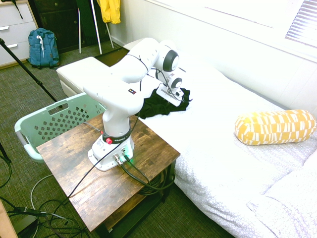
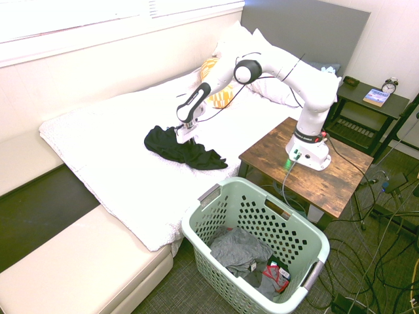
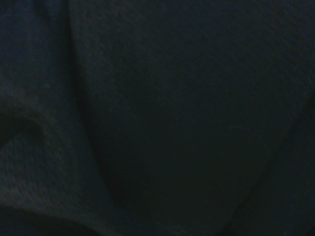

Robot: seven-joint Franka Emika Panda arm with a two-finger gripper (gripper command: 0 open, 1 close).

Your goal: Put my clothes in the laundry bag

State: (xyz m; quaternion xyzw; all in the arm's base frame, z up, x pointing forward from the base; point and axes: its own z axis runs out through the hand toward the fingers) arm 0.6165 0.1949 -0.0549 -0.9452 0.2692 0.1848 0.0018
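The clothes [image 2: 186, 150], one crumpled black garment, lie on the white bed near its side edge, also seen as clothes [image 1: 157, 106] behind the arm. My gripper [image 2: 181, 135] is pressed straight down into the middle of the garment, its fingertips buried in the fabric and shut on it. Black cloth [image 3: 157, 118] fills the whole wrist view. The laundry bag [image 2: 216, 195], a mint-green holed basket, stands on the floor beside the bed, below and in front of the garment; the same laundry bag [image 1: 49, 119] shows next to the wooden table.
Grey and dark items [image 2: 239, 252] lie inside the basket. A yellow patterned pillow [image 1: 275, 126] rests further up the bed. The wooden table [image 1: 124, 183] stands beside basket and bed. A blue backpack [image 1: 43, 47] and a yellow garment [image 1: 110, 10] are across the room.
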